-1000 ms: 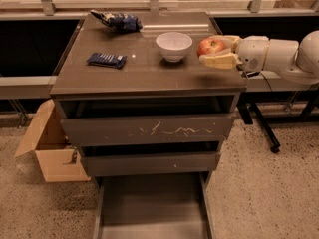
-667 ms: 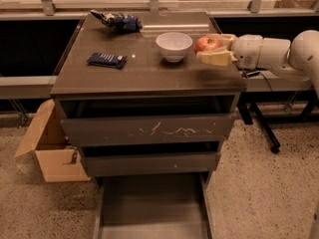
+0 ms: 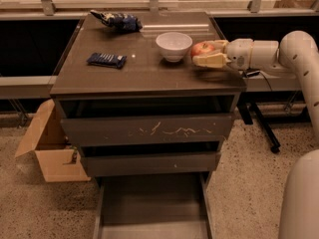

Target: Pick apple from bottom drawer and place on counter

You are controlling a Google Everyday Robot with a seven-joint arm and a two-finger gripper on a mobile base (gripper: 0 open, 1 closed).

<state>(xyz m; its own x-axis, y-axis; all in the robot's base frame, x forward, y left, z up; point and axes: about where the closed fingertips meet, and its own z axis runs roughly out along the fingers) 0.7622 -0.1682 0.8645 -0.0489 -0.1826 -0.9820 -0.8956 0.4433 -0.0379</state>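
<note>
My gripper (image 3: 207,54) reaches in from the right over the right side of the counter (image 3: 139,68). Its fingers are opening around the red apple (image 3: 201,48), which sits on the counter surface, right of the white bowl (image 3: 174,46). The bottom drawer (image 3: 152,208) is pulled out at the foot of the cabinet and its grey floor shows nothing in it.
A dark blue packet (image 3: 106,59) lies on the counter's left, and a blue chip bag (image 3: 117,20) at the back. The scratched drawer front (image 3: 147,129) and plain middle front (image 3: 149,162) are below. An open cardboard box (image 3: 50,148) stands on the floor at left.
My gripper with the apple has moved left over the counter, closer to the white bowl.
</note>
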